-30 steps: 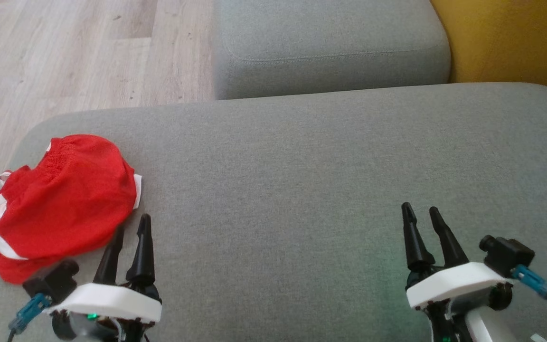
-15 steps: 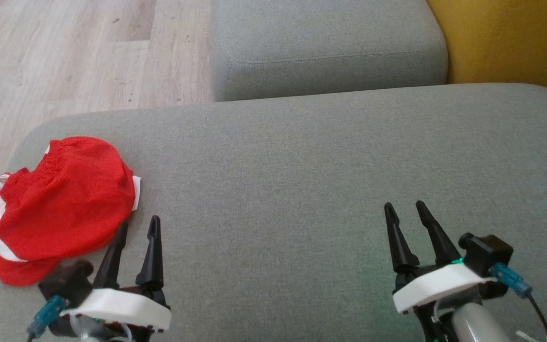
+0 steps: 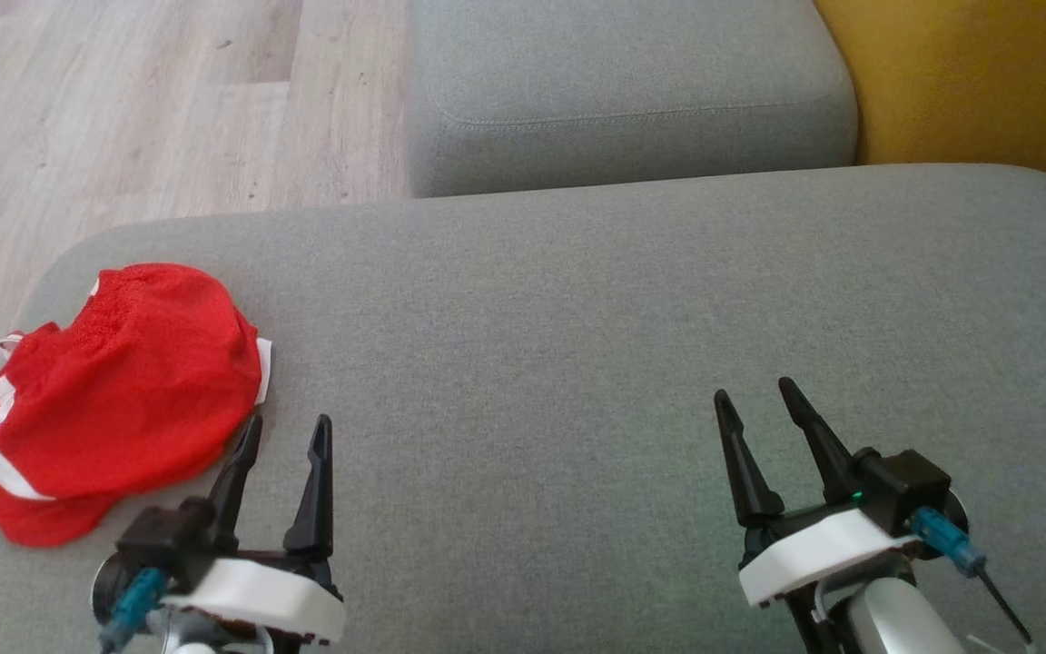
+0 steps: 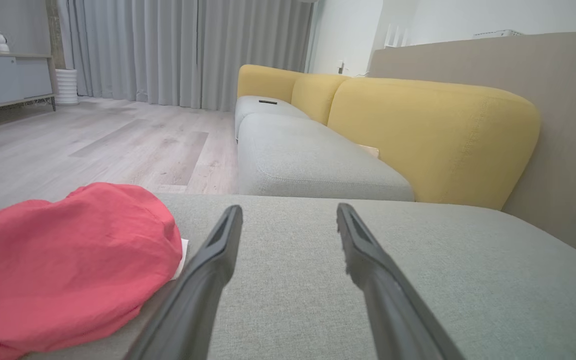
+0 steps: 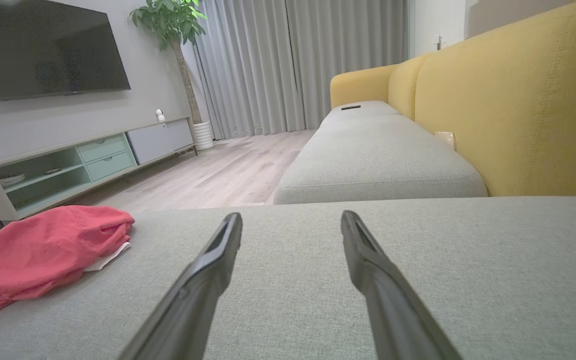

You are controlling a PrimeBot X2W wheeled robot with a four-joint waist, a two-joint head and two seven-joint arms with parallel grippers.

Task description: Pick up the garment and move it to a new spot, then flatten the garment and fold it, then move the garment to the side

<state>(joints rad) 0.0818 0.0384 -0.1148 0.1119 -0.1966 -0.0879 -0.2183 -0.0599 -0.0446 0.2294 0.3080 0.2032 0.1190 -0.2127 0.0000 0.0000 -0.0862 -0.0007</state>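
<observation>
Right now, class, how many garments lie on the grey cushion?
1. The red garment lies bunched at the left end of the cushion, just beside the left tool. The cushion's near edge is out of frame, so something could be hidden there.

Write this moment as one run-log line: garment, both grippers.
garment: red, heaped at grey cushion left end, not held | left gripper: open, empty, beside garment | right gripper: open, empty, over bare cushion

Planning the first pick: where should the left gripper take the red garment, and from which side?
Probably the rounded right-hand bulge of the red garment, just above its white hem. It lies crumpled and heaped there, so cloth stands off the cushion. Come from its right, where the open left gripper sits.
</observation>
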